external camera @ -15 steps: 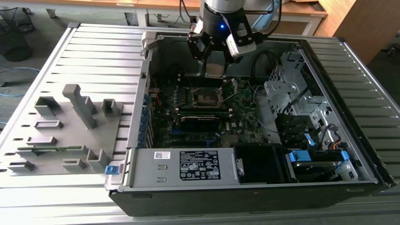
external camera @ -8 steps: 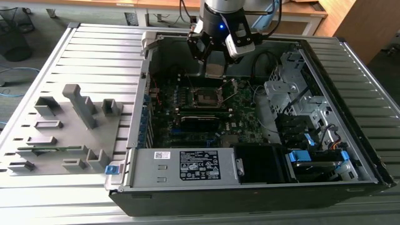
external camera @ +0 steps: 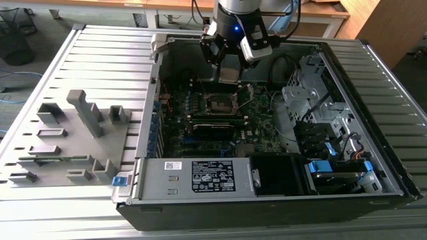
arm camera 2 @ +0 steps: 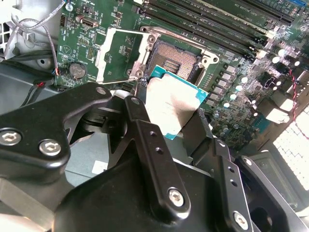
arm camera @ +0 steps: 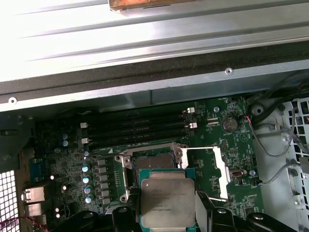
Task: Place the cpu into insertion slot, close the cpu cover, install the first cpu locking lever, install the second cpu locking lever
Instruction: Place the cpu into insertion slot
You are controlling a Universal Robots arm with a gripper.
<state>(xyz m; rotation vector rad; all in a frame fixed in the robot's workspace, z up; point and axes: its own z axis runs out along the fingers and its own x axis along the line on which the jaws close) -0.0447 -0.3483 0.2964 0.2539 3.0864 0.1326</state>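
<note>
My gripper (external camera: 230, 70) hangs over the open computer case, shut on the cpu (external camera: 229, 76), a flat square chip with a dull silver top. In the second wrist view the cpu (arm camera 2: 171, 104) sits between two black fingers (arm camera 2: 145, 140), tilted and just short of the insertion slot (arm camera 2: 176, 60), a dark square recess with a metal rim. The cpu cover (arm camera 2: 120, 55) is swung open beside the slot. The first wrist view has the cpu (arm camera: 166, 200) right before the slot (arm camera: 154, 162), with the cover (arm camera: 205, 171) open to one side. I can make out the locking levers.
Long black memory slots (arm camera: 135, 130) run next to the socket. Cables (external camera: 283, 70) and a metal drive cage (external camera: 313, 95) fill the case toward the exterior view's right. A power supply (external camera: 193, 175) sits at the near end. A grey fixture tray (external camera: 67, 135) lies outside the case, at the left.
</note>
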